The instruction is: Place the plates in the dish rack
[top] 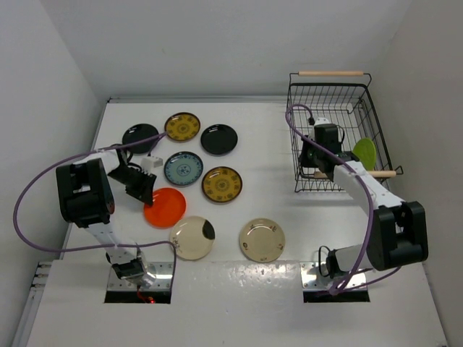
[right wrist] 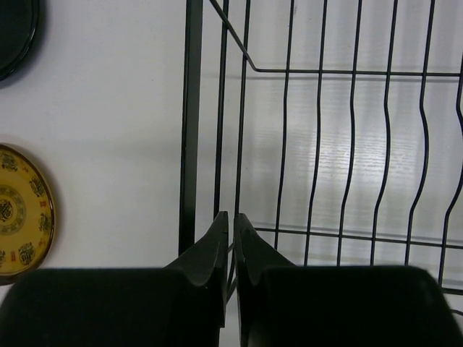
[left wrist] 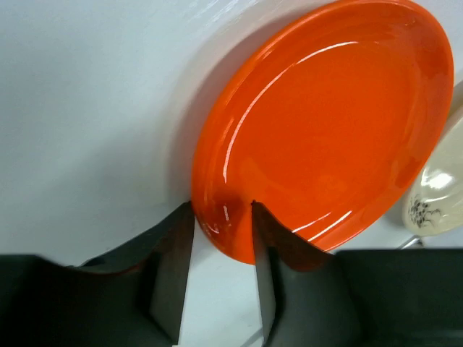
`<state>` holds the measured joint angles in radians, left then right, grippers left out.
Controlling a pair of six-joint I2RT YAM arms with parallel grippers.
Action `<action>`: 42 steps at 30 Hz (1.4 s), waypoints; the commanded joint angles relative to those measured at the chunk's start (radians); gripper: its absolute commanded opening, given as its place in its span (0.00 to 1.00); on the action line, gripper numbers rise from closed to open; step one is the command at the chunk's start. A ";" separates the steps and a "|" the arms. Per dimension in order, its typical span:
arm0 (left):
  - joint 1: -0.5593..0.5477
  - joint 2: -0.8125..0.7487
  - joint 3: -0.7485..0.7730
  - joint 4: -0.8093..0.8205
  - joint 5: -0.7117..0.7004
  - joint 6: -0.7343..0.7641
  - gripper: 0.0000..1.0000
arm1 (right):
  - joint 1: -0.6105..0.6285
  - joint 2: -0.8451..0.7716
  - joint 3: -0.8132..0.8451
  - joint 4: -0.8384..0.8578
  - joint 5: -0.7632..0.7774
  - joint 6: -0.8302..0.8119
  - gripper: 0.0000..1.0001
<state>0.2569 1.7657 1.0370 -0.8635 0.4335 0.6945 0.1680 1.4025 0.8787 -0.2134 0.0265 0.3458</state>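
Several plates lie on the white table, and the orange-red plate (top: 165, 207) (left wrist: 325, 123) is the one nearest my left gripper (top: 145, 194) (left wrist: 222, 204). Its jaws straddle that plate's near rim, one fingertip outside the rim and the other on the plate's inner face, closing on it. At the far right stands the black wire dish rack (top: 293, 108) (right wrist: 189, 108), with a lime green plate (top: 364, 152) upright inside. Above the rack's left wall my right gripper (top: 309, 155) (right wrist: 231, 215) is shut and holds nothing.
Two black plates (top: 140, 135) (top: 218, 139), two mustard plates (top: 182, 126) (top: 221, 184) and a blue-grey plate (top: 183, 168) lie behind the orange one. Two cream plates (top: 192, 238) (top: 262, 239) lie near the front. The rack has wooden handles (top: 330, 73) (top: 385, 173).
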 commanded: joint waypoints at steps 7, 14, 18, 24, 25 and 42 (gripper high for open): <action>-0.008 0.051 0.014 0.008 0.044 0.011 0.00 | 0.013 -0.094 0.112 -0.010 0.058 -0.027 0.11; 0.001 -0.067 0.110 -0.072 0.102 0.023 0.00 | 0.042 -0.184 0.137 -0.059 0.027 -0.100 0.31; -0.008 -0.156 0.233 -0.169 0.210 0.063 0.00 | 0.076 -0.218 0.157 -0.086 -0.022 -0.120 0.45; -0.146 -0.252 0.337 -0.189 0.266 0.027 0.00 | 0.223 -0.183 0.138 0.020 -0.263 -0.059 0.63; -0.186 -0.261 0.350 -0.189 0.280 0.017 0.00 | 0.267 -0.169 0.141 0.055 -0.286 -0.050 0.69; -0.416 -0.295 0.523 -0.184 0.364 -0.087 0.00 | 0.515 0.184 0.292 0.327 -0.468 0.127 0.05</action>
<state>-0.1520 1.5078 1.5280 -1.0618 0.7498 0.6319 0.6823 1.6089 1.1893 0.0002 -0.4088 0.4271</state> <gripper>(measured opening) 0.022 0.105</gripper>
